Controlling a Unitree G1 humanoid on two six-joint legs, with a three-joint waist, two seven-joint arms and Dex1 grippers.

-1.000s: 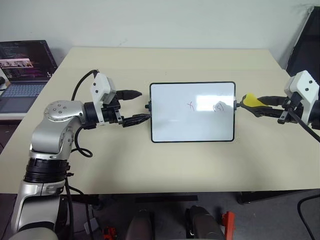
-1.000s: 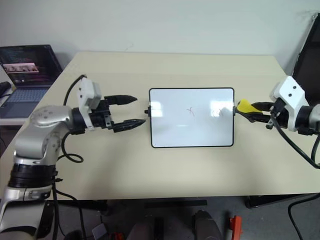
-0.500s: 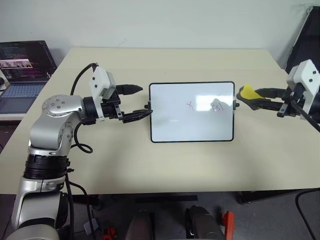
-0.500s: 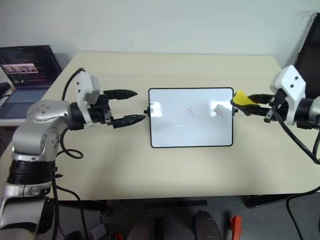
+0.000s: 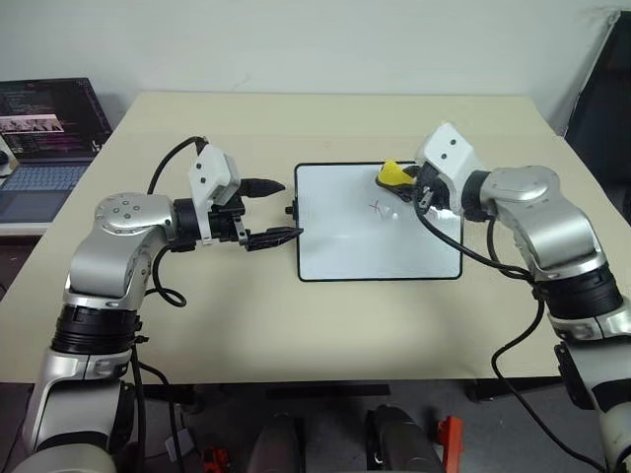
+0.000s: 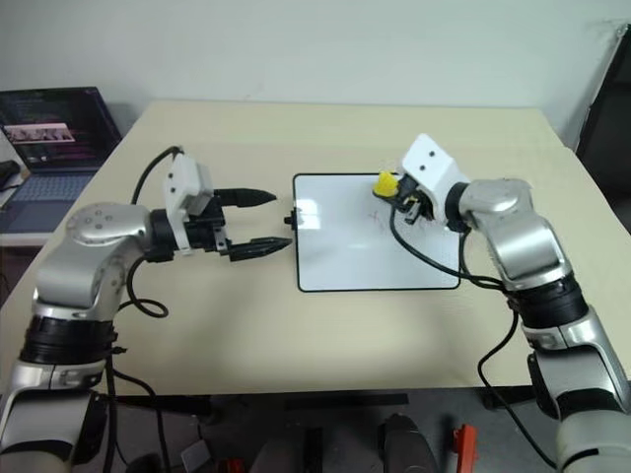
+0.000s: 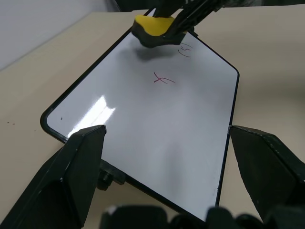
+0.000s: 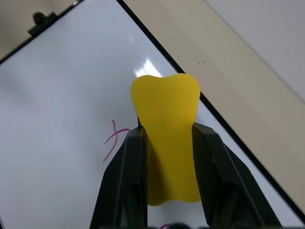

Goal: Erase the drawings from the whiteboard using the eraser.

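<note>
The whiteboard lies flat at the middle of the table. A red cross-shaped drawing sits near its centre, and the left wrist view shows a second scribble just beyond it. My right gripper is shut on the yellow eraser, held over the board's far edge, just above and beside the cross. The eraser sticks out past the fingertips. My left gripper is open at the board's left edge, beside the black knob, with its nearer fingertip at the frame.
An open laptop stands on a lower surface beyond the table's left edge. A dark object stands at the far right. The beige table has bare room in front of and behind the board.
My right arm has swung left with the eraser, from beyond the board's right edge to above its far middle part. The left gripper has stayed by the left edge.
</note>
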